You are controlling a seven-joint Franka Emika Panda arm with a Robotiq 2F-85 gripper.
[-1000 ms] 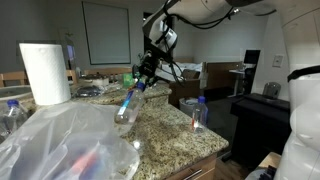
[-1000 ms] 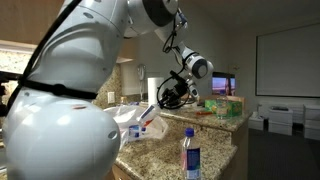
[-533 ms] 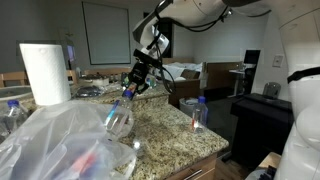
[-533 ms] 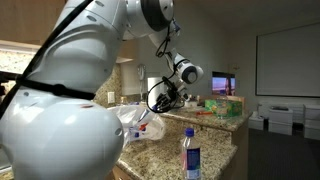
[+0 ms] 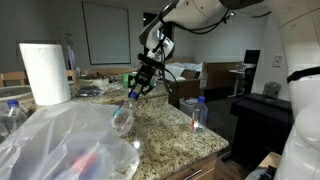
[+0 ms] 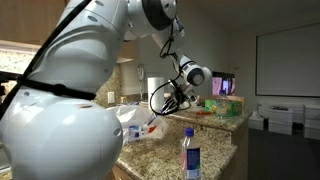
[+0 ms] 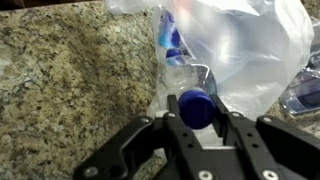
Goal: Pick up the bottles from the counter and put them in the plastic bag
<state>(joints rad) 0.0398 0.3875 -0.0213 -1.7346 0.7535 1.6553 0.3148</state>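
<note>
tightly, the gripper (image 7: 196,120) clamps a blue-capped bottle (image 7: 186,80).

Pincer (image 5: 134,93) w/ bottle (image 5: 123,115) hanging abv plastic bag (image 5: 60,140).

Granite counter (image 5: 168,130), plastic bag (image 5: 50,145), upright bottle (image 5: 199,113), paper towel roll (image 5: 45,72)

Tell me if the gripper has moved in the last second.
Yes. The gripper has shifted down and toward the paper towel roll, carrying a bottle.
</note>
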